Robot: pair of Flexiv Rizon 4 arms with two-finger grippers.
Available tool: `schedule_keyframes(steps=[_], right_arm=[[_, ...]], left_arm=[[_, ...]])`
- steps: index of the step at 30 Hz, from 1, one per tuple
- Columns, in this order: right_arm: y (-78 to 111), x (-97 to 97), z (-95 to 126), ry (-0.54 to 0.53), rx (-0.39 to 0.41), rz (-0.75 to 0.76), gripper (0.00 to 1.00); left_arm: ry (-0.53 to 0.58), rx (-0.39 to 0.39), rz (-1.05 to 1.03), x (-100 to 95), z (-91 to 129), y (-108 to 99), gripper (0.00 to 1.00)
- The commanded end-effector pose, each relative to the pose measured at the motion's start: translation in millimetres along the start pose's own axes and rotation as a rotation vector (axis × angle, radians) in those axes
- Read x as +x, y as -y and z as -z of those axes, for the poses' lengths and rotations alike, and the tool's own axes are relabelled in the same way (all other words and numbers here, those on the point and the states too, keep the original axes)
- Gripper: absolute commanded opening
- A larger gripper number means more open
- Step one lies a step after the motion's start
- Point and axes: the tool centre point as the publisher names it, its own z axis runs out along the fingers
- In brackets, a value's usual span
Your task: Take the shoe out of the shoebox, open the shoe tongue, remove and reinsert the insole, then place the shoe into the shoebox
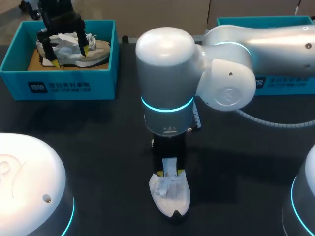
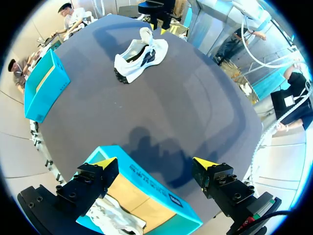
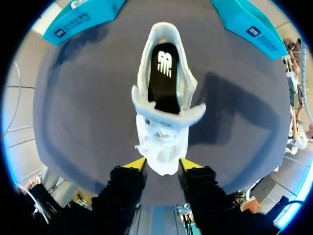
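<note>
Right gripper: the two yellow-tipped fingers are closed in on the tongue of the white mesh sneaker, one finger on each side of it. The tongue is drawn back toward the gripper, away from the shoe opening. A black insole with a white mark lies flat inside the opening. In the head view the white sneaker stands upright on the black table, near the front edge at the middle and well apart from both boxes. The right gripper is directly over it.

Left gripper: the fingers are spread wide apart and grip nothing. It hangs over the teal cardboard shoebox at the far left of the table. In the left wrist view the left gripper straddles one wall of this teal cardboard shoebox.

Container contents:
- The far-left shoebox holds a second pale grey-and-white sneaker with its white laces and tongue showing. It lies on the brown cardboard floor.
- A second teal box stands at the far right of the table, largely covered by the right arm. Its contents cannot be determined.
</note>
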Motion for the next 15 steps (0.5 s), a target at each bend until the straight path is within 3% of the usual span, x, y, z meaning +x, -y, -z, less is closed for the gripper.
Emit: schedule_keyframes(steps=[1,9,15], right_arm=[[-13.0,7.0,-3.1,0.041,-0.041,-0.102,0.23],[-58.0,-6.8,-24.0,0.005,-0.039,-0.073,0.20],[-66.4,-11.7,-30.4,-0.014,-0.008,-0.084,0.20]], left_arm=[[-0.003,-0.001,0.000,-0.7,0.2,-0.4,1.00],[-0.003,-0.001,0.000,-0.7,0.2,-0.4,1.00],[-0.003,-0.001,0.000,-0.7,0.2,-0.4,1.00]])
